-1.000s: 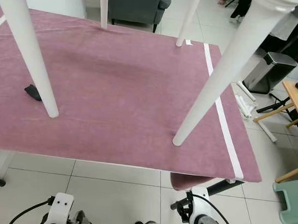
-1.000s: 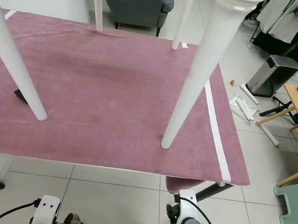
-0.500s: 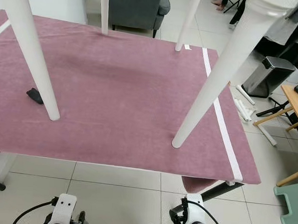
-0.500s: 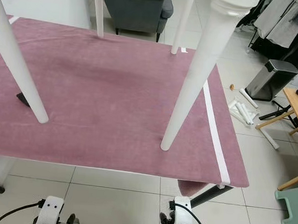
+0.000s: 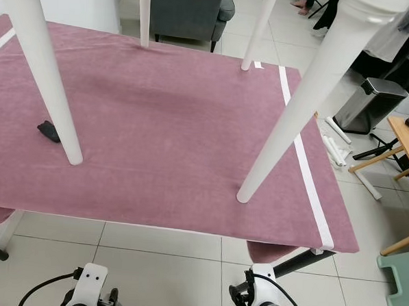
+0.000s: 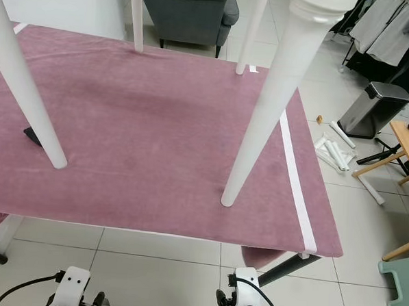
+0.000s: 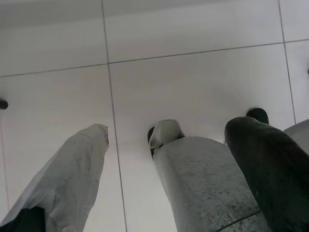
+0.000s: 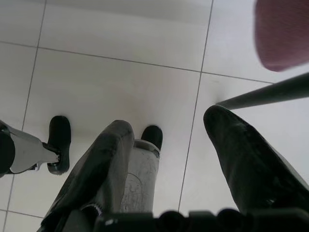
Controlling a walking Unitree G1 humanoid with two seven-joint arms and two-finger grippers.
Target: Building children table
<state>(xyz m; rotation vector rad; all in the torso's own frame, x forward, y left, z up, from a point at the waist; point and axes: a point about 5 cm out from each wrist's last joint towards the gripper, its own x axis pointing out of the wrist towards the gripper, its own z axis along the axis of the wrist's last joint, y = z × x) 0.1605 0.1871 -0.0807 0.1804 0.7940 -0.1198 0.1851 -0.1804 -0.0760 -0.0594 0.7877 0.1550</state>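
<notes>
Item: children's table, white, standing on four legs on the cloth-covered worktop [image 5: 165,123], the tabletop above our view. Near legs: left leg [image 5: 47,76], right leg [image 5: 296,110]; two far legs [image 5: 144,16] at the back edge. We judge it light, rigid and smooth-painted, best taken around a leg's thicker upper part. Both arms are moving below the worktop edge: left hand [image 7: 164,169] and right hand [image 8: 169,159], fingers spread and empty, the legs well above and ahead of them. Small black object [image 5: 48,130] beside left leg.
</notes>
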